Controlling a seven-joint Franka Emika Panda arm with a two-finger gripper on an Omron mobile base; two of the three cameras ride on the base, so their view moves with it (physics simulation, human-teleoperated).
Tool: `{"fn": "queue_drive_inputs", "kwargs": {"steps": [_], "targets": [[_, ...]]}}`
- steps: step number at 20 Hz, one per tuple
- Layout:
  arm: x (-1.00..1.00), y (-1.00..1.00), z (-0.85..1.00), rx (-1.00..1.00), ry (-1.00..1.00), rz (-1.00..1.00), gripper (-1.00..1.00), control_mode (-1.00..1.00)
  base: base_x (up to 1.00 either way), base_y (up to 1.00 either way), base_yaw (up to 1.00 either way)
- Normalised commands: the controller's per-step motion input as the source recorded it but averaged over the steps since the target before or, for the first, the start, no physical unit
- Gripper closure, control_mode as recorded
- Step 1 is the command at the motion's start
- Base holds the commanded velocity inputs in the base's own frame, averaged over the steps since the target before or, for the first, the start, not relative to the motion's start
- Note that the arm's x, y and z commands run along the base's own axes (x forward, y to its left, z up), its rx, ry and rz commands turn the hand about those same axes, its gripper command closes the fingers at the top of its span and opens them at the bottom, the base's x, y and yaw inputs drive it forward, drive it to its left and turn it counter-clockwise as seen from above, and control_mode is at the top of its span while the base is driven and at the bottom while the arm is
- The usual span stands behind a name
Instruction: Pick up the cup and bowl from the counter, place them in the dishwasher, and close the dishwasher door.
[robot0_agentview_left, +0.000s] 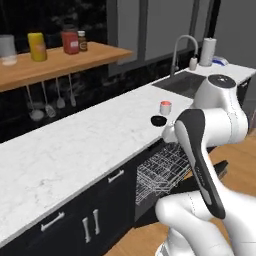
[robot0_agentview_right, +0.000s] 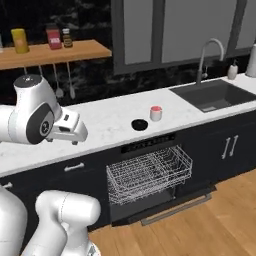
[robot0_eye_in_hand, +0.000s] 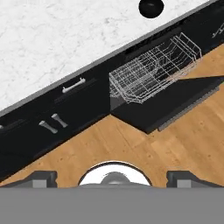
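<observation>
Nothing of the job is done yet, as far as I can judge. The cup (robot0_agentview_right: 156, 113) stands on the white counter (robot0_agentview_right: 100, 120), near its front edge and just left of the sink (robot0_agentview_right: 212, 95). The bowl (robot0_agentview_right: 139, 124) sits beside it, a little nearer and to the left, close to the cup but apart from it. Both are right above the dishwasher (robot0_agentview_right: 150, 172), which is open: its door (robot0_agentview_right: 170, 202) lies folded down flat over the wooden floor (robot0_agentview_right: 200, 230), and the white wire rack (robot0_agentview_right: 149, 174) is pulled out over it, with nothing in it that I can see.

The arm is up and well back from the two things, its hand high above the floor and looking down on the rack, the door and the bowl (robot0_eye_in_hand: 151, 6) at the counter's edge. Of the fingers (robot0_eye_in_hand: 41, 178) I see only the dark tips at the bottom of the hand view, set well apart with nothing between them; they look open and empty, though so little of them shows that I would not swear to it.

So all of it remains: fetching the cup, fetching the bowl, setting each in the rack, then lifting the door shut. The rack probably has to slide in first.
</observation>
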Motion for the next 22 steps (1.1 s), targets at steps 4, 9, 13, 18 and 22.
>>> {"fn": "queue_drive_inputs", "kwargs": {"steps": [4, 9, 13, 18, 22], "targets": [[0.00, 0.00, 0.00, 0.00, 0.00, 0.00, -1.00, 1.00, 0.00, 0.30, -0.95], [0.00, 0.00, 0.00, 0.00, 0.00, 0.00, -1.00, 1.00, 0.01, 0.46, -0.43], [0.00, 0.00, 0.00, 0.00, 0.00, 0.00, -1.00, 1.00, 0.23, 0.27, -0.03], [0.00, 0.00, 0.00, 0.00, 0.00, 0.00, -1.00, 1.00, 0.30, 0.06, -0.13], [0.00, 0.00, 0.00, 0.00, 0.00, 0.00, -1.00, 1.00, 0.52, 0.56, -0.12]]}}
